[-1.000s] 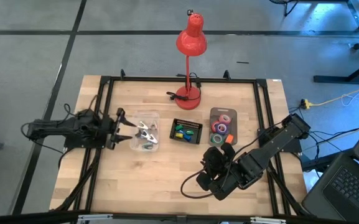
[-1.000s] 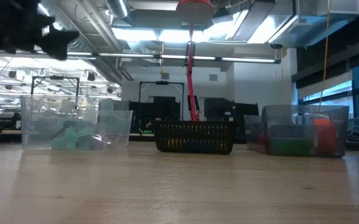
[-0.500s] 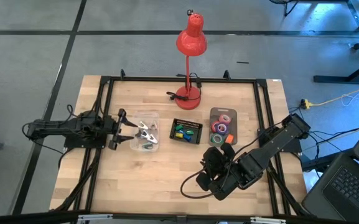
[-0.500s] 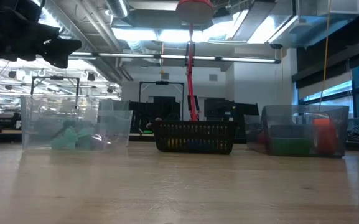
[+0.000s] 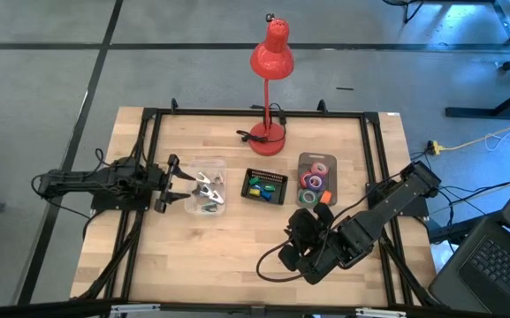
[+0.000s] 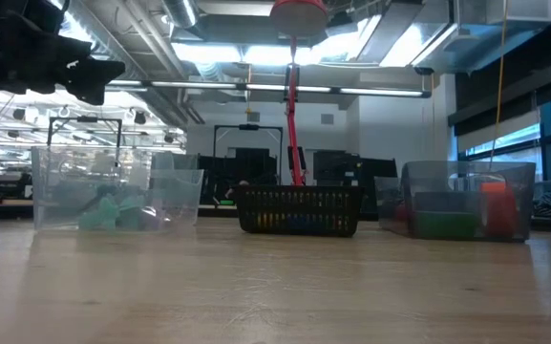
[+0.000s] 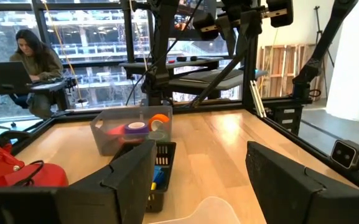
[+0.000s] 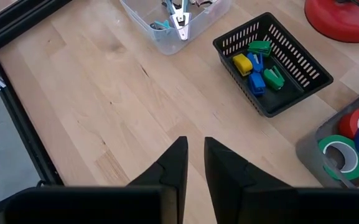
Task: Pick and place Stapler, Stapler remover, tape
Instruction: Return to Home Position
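Note:
In the high view three containers stand in a row mid-table. A clear bin [image 5: 206, 190] holds staple removers [image 8: 178, 17]. A black basket [image 5: 265, 186] holds small green, yellow and blue staplers [image 8: 257, 68]. A clear tray [image 5: 316, 179] holds tape rolls [image 8: 344, 149] in green, red, pink and purple. My left gripper [image 5: 177, 183] hovers open just left of the clear bin, whose rim [image 7: 207, 208] shows between its fingers. My right gripper [image 5: 297, 231] waits above the near right of the table, all but shut, with a thin slit between its fingertips [image 8: 193, 155].
A red desk lamp [image 5: 269, 132] stands on its round base at the far middle of the table. Black frame rails [image 5: 148, 159] run along the table's edges. Bare wood [image 5: 228, 247] lies near the containers' front. A person [image 7: 33, 56] sits in the room beyond.
My left gripper has sunk slightly and edged toward the clear bin, then held still. It stays open.

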`<act>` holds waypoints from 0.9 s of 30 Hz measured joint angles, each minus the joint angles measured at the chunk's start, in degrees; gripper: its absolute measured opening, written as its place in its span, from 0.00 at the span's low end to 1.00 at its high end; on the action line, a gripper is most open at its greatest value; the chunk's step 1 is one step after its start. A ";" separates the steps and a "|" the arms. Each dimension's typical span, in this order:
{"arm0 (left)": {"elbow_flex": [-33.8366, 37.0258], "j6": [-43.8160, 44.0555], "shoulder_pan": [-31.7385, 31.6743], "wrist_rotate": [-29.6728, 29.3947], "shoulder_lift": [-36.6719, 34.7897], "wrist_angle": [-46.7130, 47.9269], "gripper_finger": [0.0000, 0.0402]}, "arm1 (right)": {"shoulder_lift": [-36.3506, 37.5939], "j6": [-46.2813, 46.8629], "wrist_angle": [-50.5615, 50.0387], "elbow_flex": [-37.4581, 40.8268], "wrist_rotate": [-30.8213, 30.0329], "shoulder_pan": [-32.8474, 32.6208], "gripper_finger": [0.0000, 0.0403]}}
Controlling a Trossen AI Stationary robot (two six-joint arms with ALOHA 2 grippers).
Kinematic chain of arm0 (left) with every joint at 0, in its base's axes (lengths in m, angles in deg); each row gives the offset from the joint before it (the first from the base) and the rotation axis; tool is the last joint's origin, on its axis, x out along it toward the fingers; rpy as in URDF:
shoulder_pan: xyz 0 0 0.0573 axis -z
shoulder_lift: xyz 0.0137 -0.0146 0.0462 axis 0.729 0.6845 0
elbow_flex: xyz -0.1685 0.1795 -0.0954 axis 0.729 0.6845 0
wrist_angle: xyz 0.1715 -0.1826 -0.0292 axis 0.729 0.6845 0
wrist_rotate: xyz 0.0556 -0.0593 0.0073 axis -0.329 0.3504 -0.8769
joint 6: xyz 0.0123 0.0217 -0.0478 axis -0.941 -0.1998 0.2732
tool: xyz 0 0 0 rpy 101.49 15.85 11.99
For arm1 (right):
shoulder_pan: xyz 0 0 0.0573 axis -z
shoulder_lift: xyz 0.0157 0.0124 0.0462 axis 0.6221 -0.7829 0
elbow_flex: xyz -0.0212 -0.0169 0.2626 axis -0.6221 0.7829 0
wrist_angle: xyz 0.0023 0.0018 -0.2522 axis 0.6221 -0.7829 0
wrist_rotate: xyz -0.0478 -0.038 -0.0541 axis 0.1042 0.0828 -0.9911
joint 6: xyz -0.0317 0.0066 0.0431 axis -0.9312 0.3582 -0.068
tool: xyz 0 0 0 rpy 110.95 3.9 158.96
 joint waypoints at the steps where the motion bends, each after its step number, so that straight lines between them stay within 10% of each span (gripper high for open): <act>1: 0.00 0.00 0.00 0.00 0.00 0.00 0.60 | 0.00 0.00 0.00 0.00 -0.01 0.00 0.14; 11: 0.00 -0.02 0.00 0.00 0.00 0.00 0.60 | 1.12 -10.57 -5.64 -0.02 -50.63 6.59 0.14; 16: 0.00 -0.02 0.00 0.01 0.00 0.00 0.60 | 2.78 9.13 -19.90 0.34 -45.41 13.18 0.14; 27: 0.00 -0.02 0.00 0.05 0.00 -0.01 0.60 | 19.90 12.95 0.22 34.65 -43.32 15.34 0.14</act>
